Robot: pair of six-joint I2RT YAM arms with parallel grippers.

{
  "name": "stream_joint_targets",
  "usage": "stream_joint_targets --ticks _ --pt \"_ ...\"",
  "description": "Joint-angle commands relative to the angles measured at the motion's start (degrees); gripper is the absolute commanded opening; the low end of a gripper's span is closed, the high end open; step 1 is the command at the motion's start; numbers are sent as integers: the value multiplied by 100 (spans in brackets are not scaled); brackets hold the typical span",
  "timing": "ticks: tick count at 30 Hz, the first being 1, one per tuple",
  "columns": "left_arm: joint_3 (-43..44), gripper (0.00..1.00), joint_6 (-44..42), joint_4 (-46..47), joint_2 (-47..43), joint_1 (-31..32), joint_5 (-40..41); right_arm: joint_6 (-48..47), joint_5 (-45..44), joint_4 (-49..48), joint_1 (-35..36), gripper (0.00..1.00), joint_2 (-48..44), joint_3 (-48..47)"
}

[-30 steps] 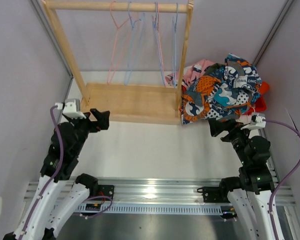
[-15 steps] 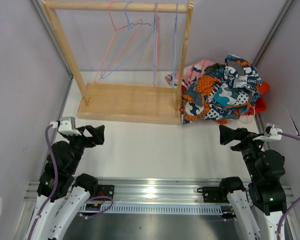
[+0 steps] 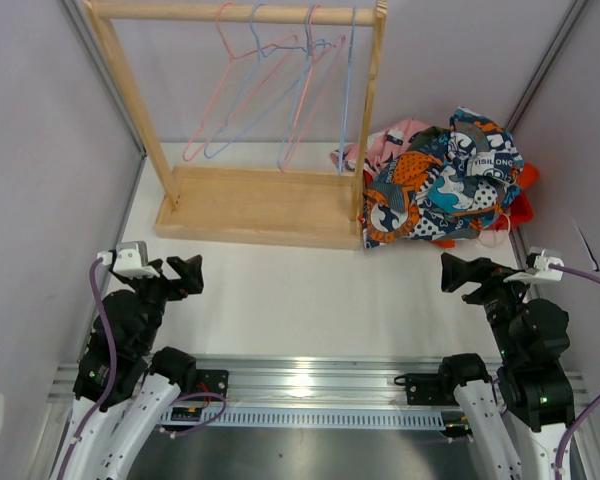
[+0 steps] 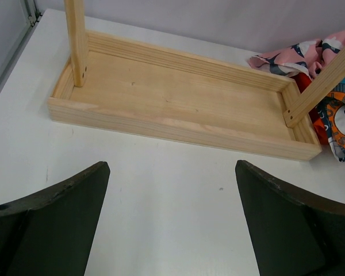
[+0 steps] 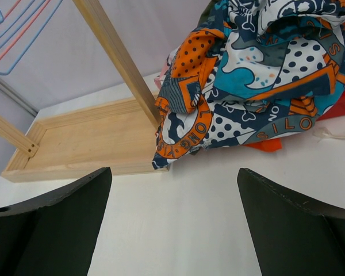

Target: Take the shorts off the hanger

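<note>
The shorts (image 3: 445,180) lay in a crumpled pile on the bench (image 3: 310,300), at the far right, touching the right end of the wooden rack (image 3: 260,205). The cartoon-print pair was on top; a pink pair (image 3: 395,140) and an orange pair (image 3: 527,190) showed at the edges. Thin wire hangers (image 3: 270,90) hung tilted on the rail. The right gripper (image 3: 456,272) pointed at the pile and the left gripper (image 3: 187,276) at the rack base. Both had their fingers wide apart and held nothing.
</note>
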State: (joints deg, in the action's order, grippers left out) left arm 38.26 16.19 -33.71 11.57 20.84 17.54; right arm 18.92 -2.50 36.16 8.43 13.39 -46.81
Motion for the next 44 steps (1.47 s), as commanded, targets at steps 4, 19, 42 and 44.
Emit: stream_joint_targets --ticks 4,19,42,44 --pt "-29 97 -124 102 20 25 39 -134 119 -118 1 99 -82 5" --pt "-20 97 -107 93 20 25 48 -125 162 -127 -8 100 -126 5" --pt "32 96 -63 40 293 25 145 -107 189 -206 10 99 -223 31" --pt "23 96 -63 49 372 25 127 -116 189 -180 36 100 -223 23"
